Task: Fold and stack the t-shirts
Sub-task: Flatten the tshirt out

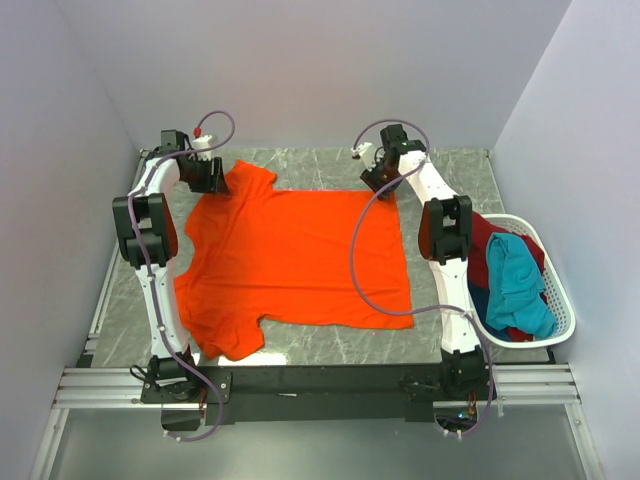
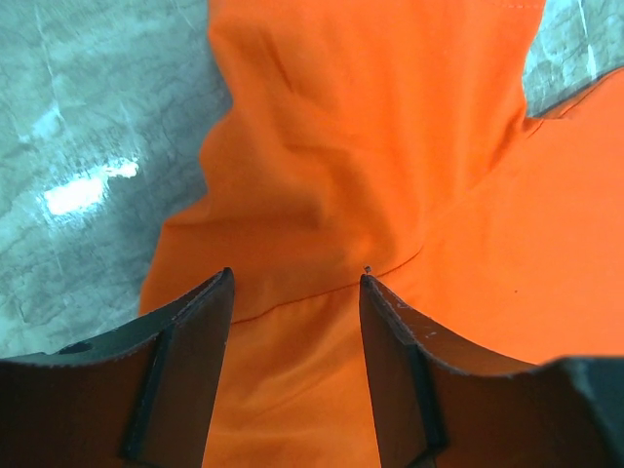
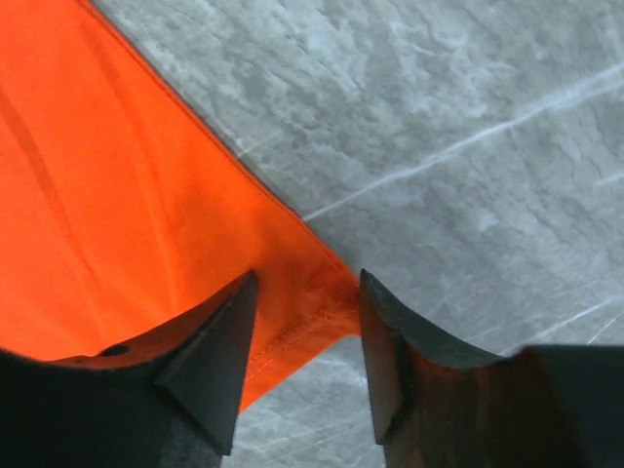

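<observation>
A bright orange t-shirt [image 1: 290, 255] lies spread flat on the grey marble table [image 1: 450, 170], collar end to the left. My left gripper [image 1: 218, 180] is open over the far sleeve seam; in the left wrist view [image 2: 296, 278] its fingers straddle orange cloth [image 2: 361, 146]. My right gripper [image 1: 378, 182] is open at the shirt's far hem corner; in the right wrist view [image 3: 307, 281] the corner [image 3: 312, 292] lies between the fingers. Teal [image 1: 516, 285], dark red [image 1: 484, 238] and blue [image 1: 482, 300] t-shirts lie in the basket.
A white plastic basket [image 1: 560, 290] stands at the table's right edge beside the right arm. Grey walls close in the table on the left, back and right. A metal rail [image 1: 320, 385] runs along the near edge.
</observation>
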